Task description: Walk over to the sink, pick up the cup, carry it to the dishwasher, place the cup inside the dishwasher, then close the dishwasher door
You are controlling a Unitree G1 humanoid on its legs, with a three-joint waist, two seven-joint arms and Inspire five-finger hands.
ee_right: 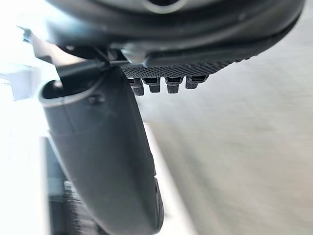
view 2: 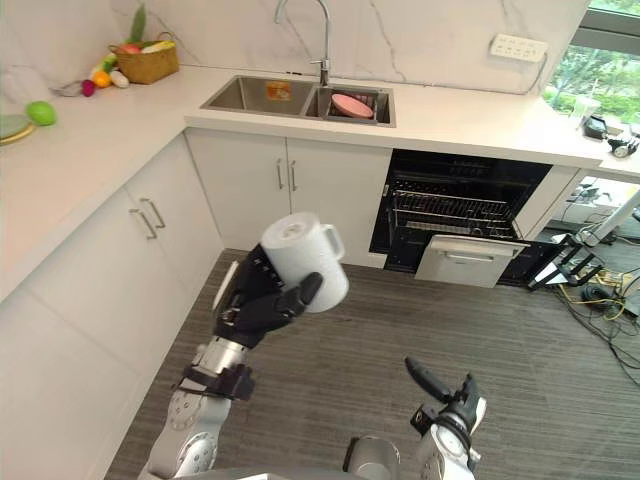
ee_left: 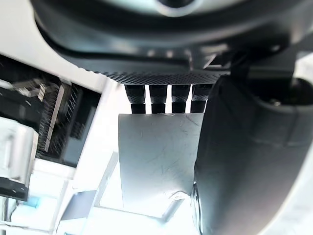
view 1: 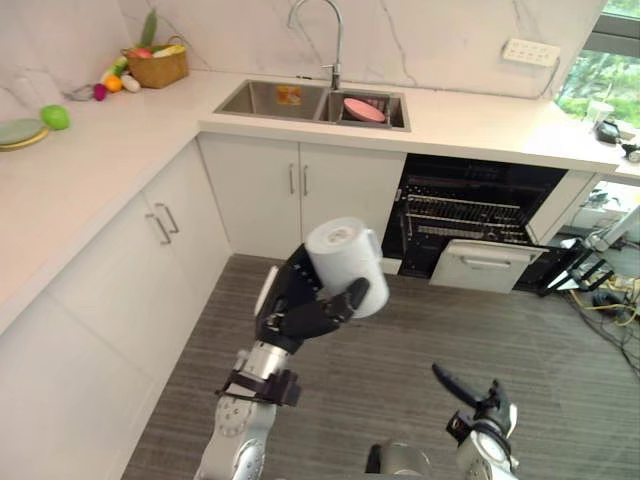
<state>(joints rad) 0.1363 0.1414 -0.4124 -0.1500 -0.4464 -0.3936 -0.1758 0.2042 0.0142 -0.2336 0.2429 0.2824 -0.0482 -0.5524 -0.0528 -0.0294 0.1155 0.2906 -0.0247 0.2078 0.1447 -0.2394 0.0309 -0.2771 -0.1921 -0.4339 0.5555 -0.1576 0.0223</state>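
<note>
Meanwhile, at the far left of the white L-shaped counter (view 1: 90, 190), a green plate (view 1: 18, 133) lies beside a green fruit (view 1: 55, 117), and a wicker basket (view 1: 160, 70) of produce stands further along by the marble wall. Under the curved tap (view 1: 322, 30) sits the steel double sink (view 1: 272, 100), with a pink dish (view 1: 363, 110) in its right-hand basin. Below it are white cabinet doors (view 1: 300, 190), both shut. In front of these, over the grey plank floor (view 1: 540, 360), the robot's left hand (view 1: 290, 312) holds the white cup (view 1: 345, 262) aloft, fingers and thumb curled round its body. The cup is tilted, one round end turned up towards the camera and its handle on the side away from the palm. It is well apart from both the sink and the dishwasher (view 1: 470, 200), which stands open to the right under the counter, its wire rack (view 1: 465, 215) showing and its white door (view 1: 487, 267) hanging down towards the floor. Low at the right, the right hand (view 1: 478, 402) hangs over the floor, touching nothing; it is open. A white socket strip (view 1: 528, 52) is fixed to the wall above the dishwasher, and a window (view 1: 600, 85) shows at the far right.
</note>
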